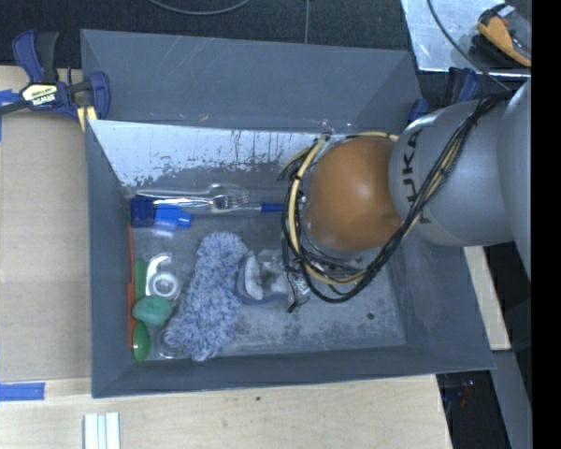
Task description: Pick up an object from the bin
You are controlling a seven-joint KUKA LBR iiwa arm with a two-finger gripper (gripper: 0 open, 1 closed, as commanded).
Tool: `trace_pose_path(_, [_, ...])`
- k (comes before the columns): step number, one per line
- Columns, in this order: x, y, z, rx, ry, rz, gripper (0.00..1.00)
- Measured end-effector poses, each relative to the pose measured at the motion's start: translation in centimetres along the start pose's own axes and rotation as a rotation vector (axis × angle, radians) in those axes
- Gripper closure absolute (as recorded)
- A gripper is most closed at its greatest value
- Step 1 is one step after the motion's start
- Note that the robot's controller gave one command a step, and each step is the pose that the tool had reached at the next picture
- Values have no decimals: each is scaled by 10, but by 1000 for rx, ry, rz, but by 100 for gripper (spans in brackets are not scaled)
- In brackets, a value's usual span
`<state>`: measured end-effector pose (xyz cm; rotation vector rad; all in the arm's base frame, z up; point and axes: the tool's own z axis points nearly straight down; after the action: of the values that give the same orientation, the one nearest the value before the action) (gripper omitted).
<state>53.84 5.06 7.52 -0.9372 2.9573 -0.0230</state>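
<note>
Grey bin [262, 82], speckled blue-grey cloth [206, 297], green lump [151, 311], blue cap [171, 218].

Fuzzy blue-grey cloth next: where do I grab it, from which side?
Probably pinch the fuzzy blue-grey cloth at its middle, straight down from above. It lies limp and flat on the bin floor, leaving no edge to get under; its thick pile should bunch. The hand sits just to its right.
</note>
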Motion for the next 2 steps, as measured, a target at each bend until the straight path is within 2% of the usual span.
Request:
trace_pose_path(1, [-2,4,-9,-3,-1,-79,100])
trace_pose_path(2, [-2,4,-26,-6,3,33,100])
